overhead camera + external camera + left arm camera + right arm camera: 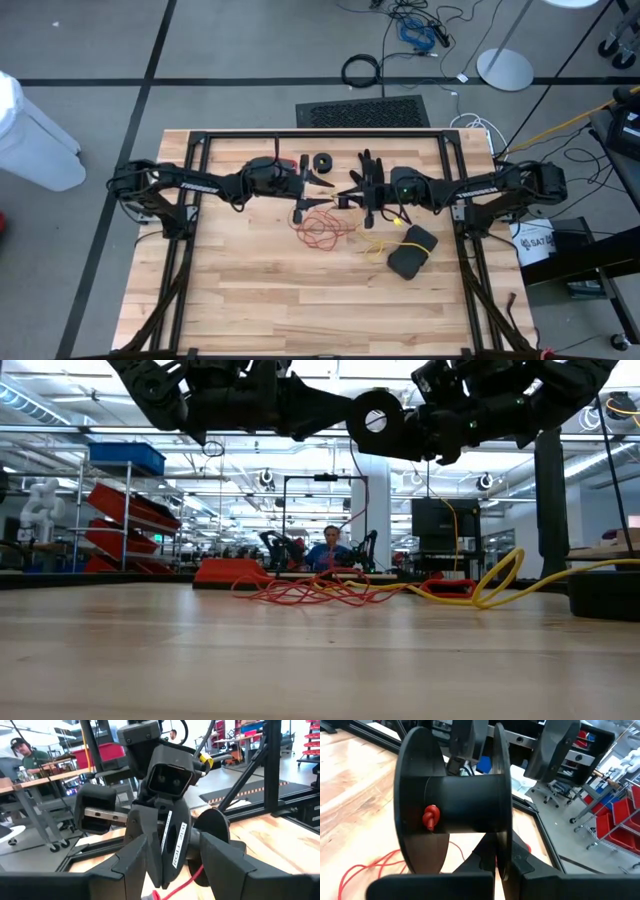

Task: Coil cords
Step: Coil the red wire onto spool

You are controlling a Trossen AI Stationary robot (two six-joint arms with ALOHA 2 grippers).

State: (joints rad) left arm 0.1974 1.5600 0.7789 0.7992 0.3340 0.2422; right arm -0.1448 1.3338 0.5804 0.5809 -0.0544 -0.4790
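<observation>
Winding is just beginning: the right hand [495, 870], fingers pressed together on one flange, is holding the black reel [452, 805] with the red-orange cord [322, 229] knotted at its hub. The left hand [172, 865], fingers apart, is facing it closely. Loose cord is lying on the counter [240, 290] below both hands; next, probably, wrapping it around the hub.

Grey floor [250, 50] with dark stripes; black mat [362, 112]; red shelf bins [120, 520]; bright ceiling strip lights [300, 435]
</observation>
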